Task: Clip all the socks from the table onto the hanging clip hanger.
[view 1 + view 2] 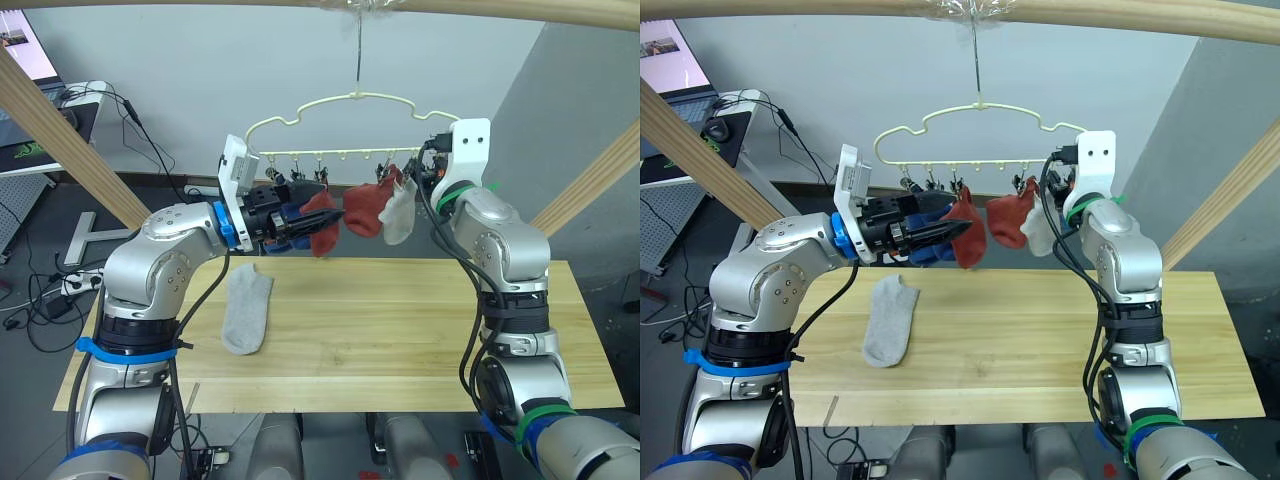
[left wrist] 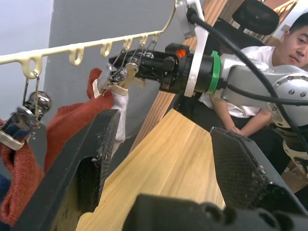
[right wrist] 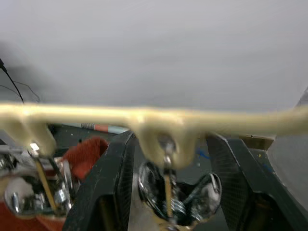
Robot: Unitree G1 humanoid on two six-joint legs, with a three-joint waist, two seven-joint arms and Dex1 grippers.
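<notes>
The grey sock (image 1: 247,309) left on the table (image 1: 420,330) looks light and limp, so I judge it will fold and sag when lifted; I would take it by the cuff edge, so a short piece of fabric stands free for a clip. It lies flat on the left part of the board, about 7 o'clock from my left gripper (image 1: 322,226) and well below it. That gripper is raised at the clip hanger (image 1: 345,125), beside a rust red sock (image 1: 325,222); in the left wrist view its fingers (image 2: 91,163) stand apart with nothing between them, so I read it as released. My right gripper (image 3: 166,190) is up at the hanger's right end, its two fingers spread on either side of one metal clip (image 3: 169,192), not pressing it as far as I can see. A second red sock (image 1: 370,208) and a pale sock (image 1: 398,212) hang from clips, at about 7 to 8 o'clock of it.
</notes>
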